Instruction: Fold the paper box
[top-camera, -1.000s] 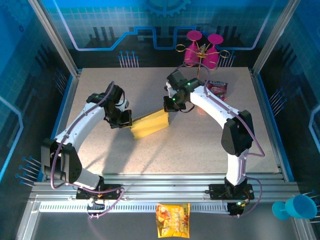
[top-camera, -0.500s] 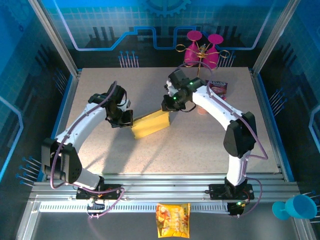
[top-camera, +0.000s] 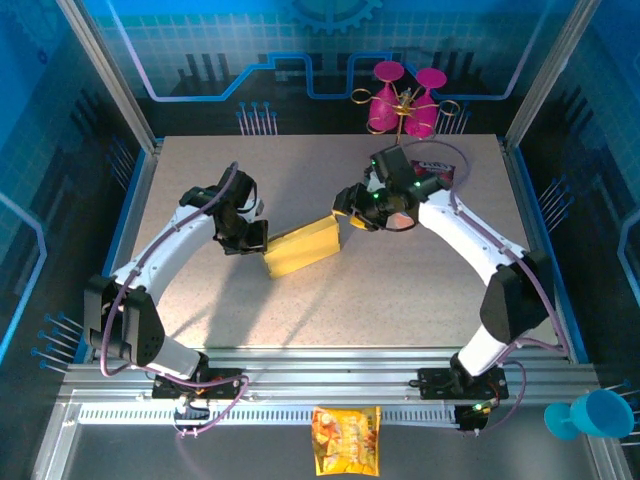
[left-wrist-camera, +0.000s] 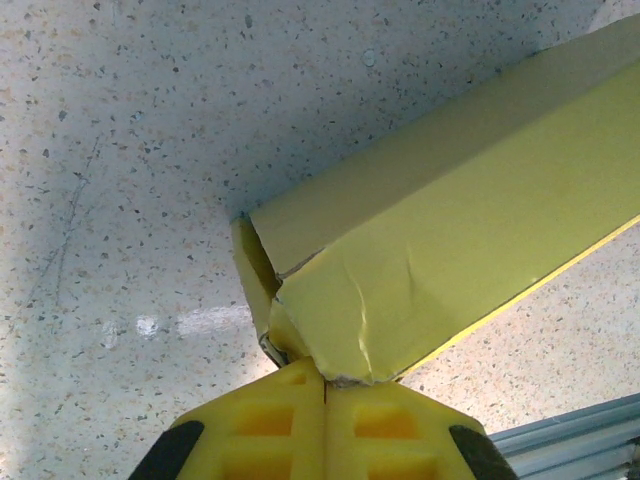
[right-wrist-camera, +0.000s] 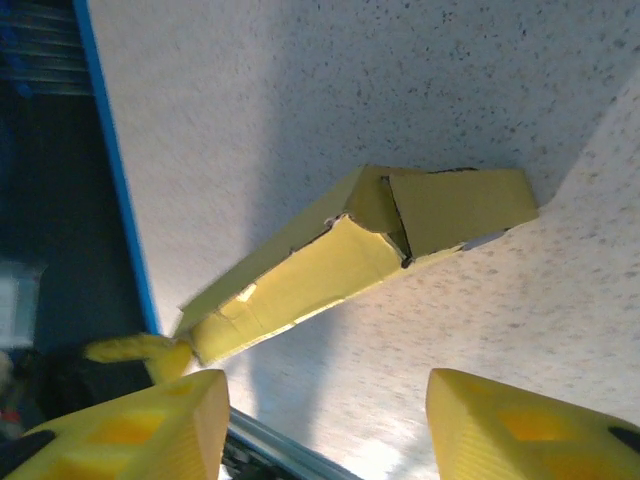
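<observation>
- A golden-yellow, thin-cardboard paper box (top-camera: 300, 248) lies near the middle of the speckled beige tabletop (top-camera: 400, 300), a little left of centre. In the overhead view it slants from lower left to upper right, between the two white robot arms.
- The left pincer (top-camera: 256, 240) has its yellow pads (left-wrist-camera: 270, 435) pressed fully together on the paper box's (left-wrist-camera: 450, 230) near left corner. The cardboard is creased and crumpled where it is pinched.
- From the left wrist, the box appears as a long, flattened sleeve stretching up and to the right, with a small flap tucked in at its left end.
- The right pincer (top-camera: 346, 204) stands about halfway open just beside the box's upper right end, holding nothing. From the right wrist, its yellow pads (right-wrist-camera: 140, 430) sit well apart at the bottom edge of the view. The paper box (right-wrist-camera: 300, 275) lies beyond the right pincer (right-wrist-camera: 325, 405), clear of both pads, its end flaps partly overlapped.
- Along the far edge of the tabletop stand two pink stemmed cups on a gold wire rack (top-camera: 405, 105), with a small red-and-white packet (top-camera: 436, 176) near them.
- An orange-yellow printed snack bag (top-camera: 346, 440) rests on the metal rail in front of the arm bases.
- A blue plastic goblet (top-camera: 592, 415) lies at the lower right.
</observation>
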